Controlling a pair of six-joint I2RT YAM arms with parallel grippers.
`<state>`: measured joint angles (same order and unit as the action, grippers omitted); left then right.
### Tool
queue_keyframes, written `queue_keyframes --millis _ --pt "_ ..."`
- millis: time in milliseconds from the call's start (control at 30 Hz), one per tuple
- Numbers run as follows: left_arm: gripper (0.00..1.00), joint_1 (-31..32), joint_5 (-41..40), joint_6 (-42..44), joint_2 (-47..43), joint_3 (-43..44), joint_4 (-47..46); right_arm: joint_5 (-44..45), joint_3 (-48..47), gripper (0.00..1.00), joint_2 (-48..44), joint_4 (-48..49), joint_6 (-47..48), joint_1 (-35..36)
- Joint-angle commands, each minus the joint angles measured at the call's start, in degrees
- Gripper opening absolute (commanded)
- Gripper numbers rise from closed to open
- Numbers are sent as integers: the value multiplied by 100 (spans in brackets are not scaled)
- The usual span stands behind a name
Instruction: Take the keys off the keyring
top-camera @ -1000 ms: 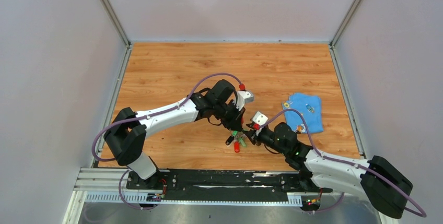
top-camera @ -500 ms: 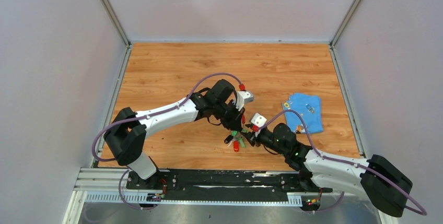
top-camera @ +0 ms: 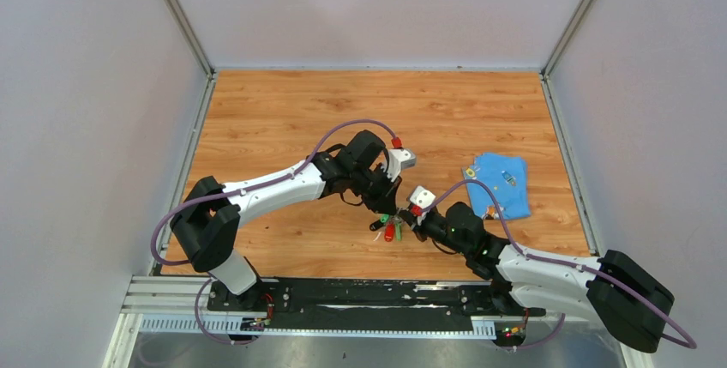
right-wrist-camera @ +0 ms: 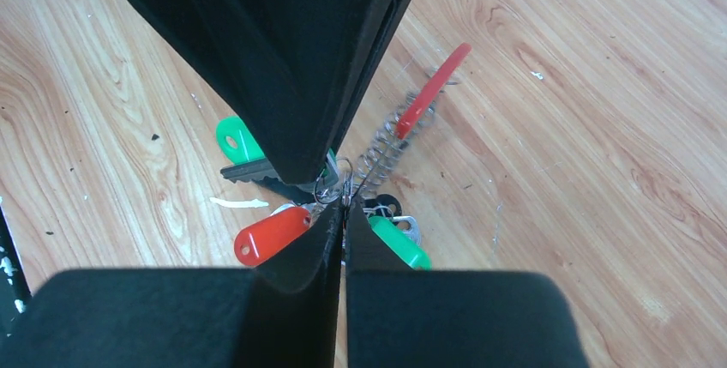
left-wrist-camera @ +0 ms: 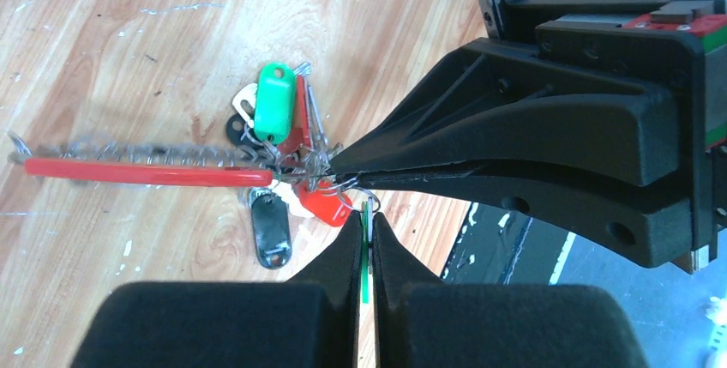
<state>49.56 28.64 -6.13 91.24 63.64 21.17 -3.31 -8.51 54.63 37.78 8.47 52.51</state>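
The keys [top-camera: 389,229] hang in a bunch between my two grippers, just above the wooden table. My left gripper [left-wrist-camera: 366,218] is shut on a thin green key cap seen edge-on. Beside it are a green-capped key [left-wrist-camera: 274,112], a red-capped key [left-wrist-camera: 321,205] and a black tag [left-wrist-camera: 268,231]. The keyring [left-wrist-camera: 146,171] is a beaded silvery ring with a red curved part. My right gripper [right-wrist-camera: 344,207] is shut on the keyring's wire [right-wrist-camera: 381,158], with a red cap [right-wrist-camera: 273,235] and a green cap [right-wrist-camera: 399,244] on either side. The two grippers' tips nearly touch.
A blue cloth [top-camera: 501,184] with small items on it lies to the right of the grippers. The black rail of the arm bases [top-camera: 343,295] runs along the near edge. Grey walls enclose the wooden table [top-camera: 283,111].
The right gripper has hardly moved. The hanging bunch of keys has drawn up closer to the grippers. The left arm has hardly moved.
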Motion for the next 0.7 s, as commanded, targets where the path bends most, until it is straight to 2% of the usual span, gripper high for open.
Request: queue_keyframes --millis 0,533,667 --pt "0 -96 -281 -237 -171 -1 18 63 -94 1 -74 71 -62 73" --pt "0 -314 -725 -562 42 -8 13 540 73 1 -738 -287 -336 75" --pt "0 -492 -1336 -827 -17 -120 28 959 -117 1 -745 -669 -610 75"
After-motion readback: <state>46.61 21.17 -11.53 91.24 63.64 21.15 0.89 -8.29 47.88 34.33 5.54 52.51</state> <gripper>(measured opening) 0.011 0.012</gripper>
